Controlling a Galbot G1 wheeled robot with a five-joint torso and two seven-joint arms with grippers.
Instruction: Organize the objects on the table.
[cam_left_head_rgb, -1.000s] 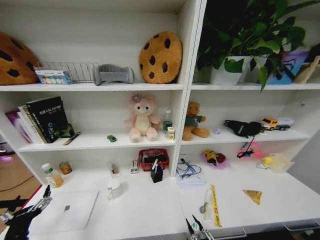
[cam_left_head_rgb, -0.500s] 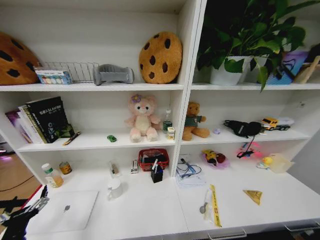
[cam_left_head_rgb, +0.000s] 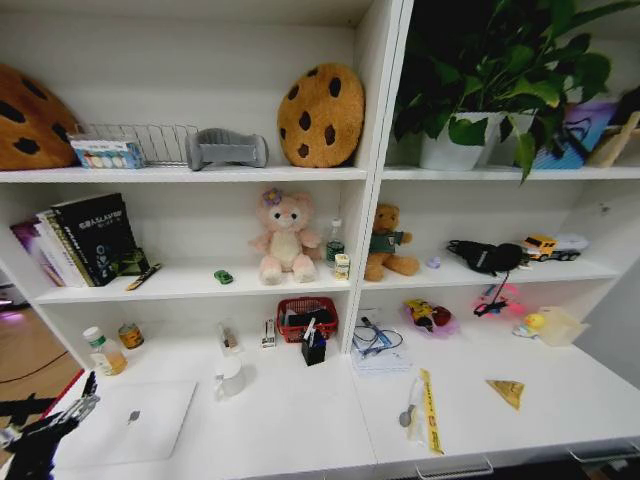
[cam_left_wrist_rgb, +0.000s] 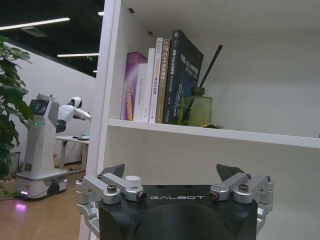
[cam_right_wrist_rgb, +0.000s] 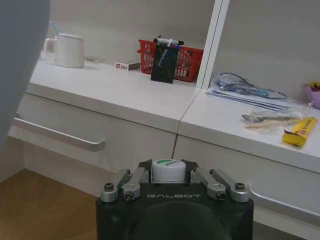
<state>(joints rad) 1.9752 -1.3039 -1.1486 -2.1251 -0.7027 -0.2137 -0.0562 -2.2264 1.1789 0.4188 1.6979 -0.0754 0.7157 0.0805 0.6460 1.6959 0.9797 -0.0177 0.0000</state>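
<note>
- The right gripper (cam_right_wrist_rgb: 166, 176) hangs low before the desk front, its fingers closed around a small white, green-lidded bottle (cam_right_wrist_rgb: 167, 169) that stands upright between them.
- The left gripper (cam_left_wrist_rgb: 175, 175) sits at the desk's left end, level with the bookshelf, its fingers spread wide and holding nothing; in the head view it shows at the lower left corner (cam_left_head_rgb: 60, 415), just beside the laptop.
- The desk (cam_left_head_rgb: 300, 415) runs long from left to right under the shelves, with bar-handled drawers (cam_right_wrist_rgb: 60, 137) along its front.
- The laptop (cam_left_head_rgb: 130, 422) lies flat and closed on the desk's left part, its long side roughly following the desk's front edge.
- The red basket (cam_left_head_rgb: 307, 317) stands at the back, near the shelf divider, with a black pen holder (cam_left_head_rgb: 314, 349) just in front of it.
- The mug (cam_left_head_rgb: 230, 377) stands upright between laptop and basket; in the right wrist view its handle (cam_right_wrist_rgb: 47, 46) points away from the basket.
- A yellow strip (cam_left_head_rgb: 431, 408) lies on the right part, its long axis running from back to front.
- A yellow-filled bottle (cam_left_head_rgb: 103, 351) stands upright at the back left, a small tin (cam_left_head_rgb: 130, 335) beside it.
- The green toy car (cam_left_head_rgb: 223, 277) rests on the shelf above, left of the pink plush (cam_left_head_rgb: 284, 238); which way it points cannot be told.
</note>
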